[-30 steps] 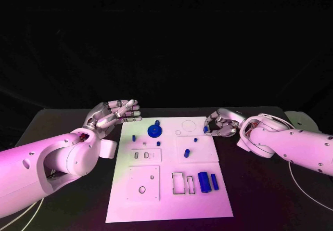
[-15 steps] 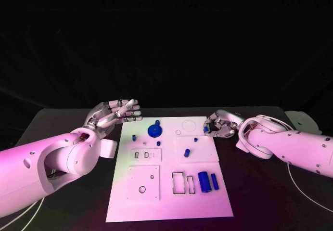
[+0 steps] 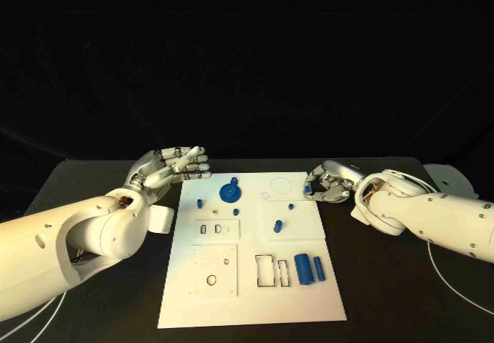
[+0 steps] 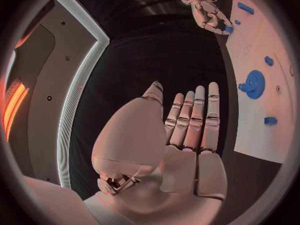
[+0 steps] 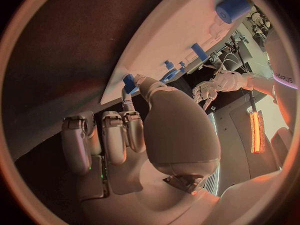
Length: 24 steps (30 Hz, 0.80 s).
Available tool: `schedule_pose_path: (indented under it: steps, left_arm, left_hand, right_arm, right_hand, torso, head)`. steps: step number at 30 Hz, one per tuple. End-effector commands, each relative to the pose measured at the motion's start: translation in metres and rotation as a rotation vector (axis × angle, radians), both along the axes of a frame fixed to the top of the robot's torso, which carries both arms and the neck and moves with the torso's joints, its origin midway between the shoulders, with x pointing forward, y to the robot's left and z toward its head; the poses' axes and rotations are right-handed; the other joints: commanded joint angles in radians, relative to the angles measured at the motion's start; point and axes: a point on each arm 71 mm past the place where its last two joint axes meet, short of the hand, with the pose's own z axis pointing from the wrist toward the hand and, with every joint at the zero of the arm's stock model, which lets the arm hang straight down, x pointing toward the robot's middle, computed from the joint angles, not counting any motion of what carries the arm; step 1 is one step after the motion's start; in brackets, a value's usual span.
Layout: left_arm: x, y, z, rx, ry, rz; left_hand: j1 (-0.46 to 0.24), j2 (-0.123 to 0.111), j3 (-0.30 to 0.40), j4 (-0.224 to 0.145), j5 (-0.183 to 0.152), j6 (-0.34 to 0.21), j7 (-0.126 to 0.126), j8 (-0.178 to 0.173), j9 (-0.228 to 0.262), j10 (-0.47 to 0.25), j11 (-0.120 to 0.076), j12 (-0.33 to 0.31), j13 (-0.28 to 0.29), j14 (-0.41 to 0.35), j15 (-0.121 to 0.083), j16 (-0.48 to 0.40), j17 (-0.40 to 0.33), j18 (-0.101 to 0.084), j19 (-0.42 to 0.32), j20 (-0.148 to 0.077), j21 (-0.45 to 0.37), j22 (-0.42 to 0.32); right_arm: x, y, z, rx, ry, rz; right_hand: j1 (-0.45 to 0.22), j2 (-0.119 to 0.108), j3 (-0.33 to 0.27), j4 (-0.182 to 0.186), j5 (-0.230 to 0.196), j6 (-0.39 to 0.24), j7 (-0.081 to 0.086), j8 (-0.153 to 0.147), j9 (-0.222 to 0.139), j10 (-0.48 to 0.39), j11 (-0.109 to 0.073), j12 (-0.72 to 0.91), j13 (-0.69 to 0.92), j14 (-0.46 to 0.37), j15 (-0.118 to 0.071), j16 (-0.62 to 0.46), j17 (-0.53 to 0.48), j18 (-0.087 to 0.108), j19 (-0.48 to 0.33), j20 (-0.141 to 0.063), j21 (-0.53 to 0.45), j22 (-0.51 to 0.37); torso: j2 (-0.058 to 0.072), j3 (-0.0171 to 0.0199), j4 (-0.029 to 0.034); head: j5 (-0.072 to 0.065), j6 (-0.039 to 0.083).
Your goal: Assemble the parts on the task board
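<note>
The right hand (image 3: pixel 328 187) pinches a small blue part (image 5: pixel 129 81) at the board (image 3: pixel 252 300) edge, right of centre; it may slip. The left hand (image 3: pixel 170 168) is spread, empty

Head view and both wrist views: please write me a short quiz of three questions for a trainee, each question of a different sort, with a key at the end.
1. True or false: the left hand holds a blue part.
2. Choose one. The blue gear lies: A) on the far half of the task board, toward the left hand; B) at the board's near edge; C) off the board, on the black table.
3. Fill in the missing word: the small blue part at the board's far right edge is pinched by the ___ hand.

Key: 1 false, its fingers are extended and it holds nothing; 2 A; 3 right, the right hand.
</note>
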Motion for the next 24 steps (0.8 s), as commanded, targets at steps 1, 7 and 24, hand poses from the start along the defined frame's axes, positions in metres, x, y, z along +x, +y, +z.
schedule_pose_path:
  steps: [1, 7, 24]
  left_arm:
    - [0.0, -0.002, 0.001, -0.01, -0.006, -0.017]
    - [0.0, -0.002, 0.001, -0.009, -0.004, -0.017]
    - [0.005, -0.005, -0.003, -0.005, 0.011, -0.026]
  left_hand:
    - [0.012, 0.001, -0.001, -0.002, -0.002, -0.007, 0.04, -0.007, -0.002, 0.0, 0.006, -0.003, -0.001, 0.001, 0.001, -0.006, 0.002, 0.014, 0.007, 0.003, -0.004, -0.002]
    - [0.012, 0.001, -0.001, -0.002, -0.002, -0.007, 0.04, -0.007, -0.002, 0.0, 0.006, -0.003, -0.001, 0.001, 0.001, -0.006, 0.002, 0.014, 0.007, 0.003, -0.004, -0.002]
    - [0.013, 0.002, 0.0, -0.002, -0.002, -0.008, 0.04, -0.008, -0.002, -0.001, 0.006, -0.004, -0.001, 0.001, 0.001, -0.008, 0.002, 0.014, 0.007, 0.003, -0.005, -0.002]
  right_arm:
    - [0.0, 0.0, 0.003, 0.023, -0.039, -0.002]
    - [-0.006, 0.009, 0.008, 0.037, -0.068, 0.009]
    - [-0.055, 0.116, 0.036, -0.01, -0.171, 0.166]
  right_hand:
    - [0.008, 0.024, 0.013, -0.004, -0.01, 0.016, -0.012, 0.019, 0.015, 0.052, -0.011, 0.007, 0.207, 0.104, -0.011, 0.007, 0.262, -0.007, 0.105, -0.01, 0.005, 0.263]
    - [0.009, 0.045, 0.045, -0.013, -0.049, 0.017, -0.021, 0.042, 0.029, 0.049, -0.02, 0.0, 0.202, 0.104, -0.019, 0.007, 0.262, -0.007, 0.105, -0.019, 0.005, 0.263]
    - [-0.038, 0.025, 0.064, -0.008, -0.059, -0.002, -0.024, 0.066, 0.045, 0.048, -0.024, -0.009, 0.196, 0.104, -0.023, 0.007, 0.263, -0.007, 0.105, -0.025, 0.005, 0.263]
  torso:
    - [0.0, 0.0003, 0.0002]
    - [-0.001, 0.0002, -0.001]
    - [-0.005, 0.0, 0.0015]
  head:
    - [0.002, 0.0]
    - [0.003, -0.003]
    - [0.032, -0.012]
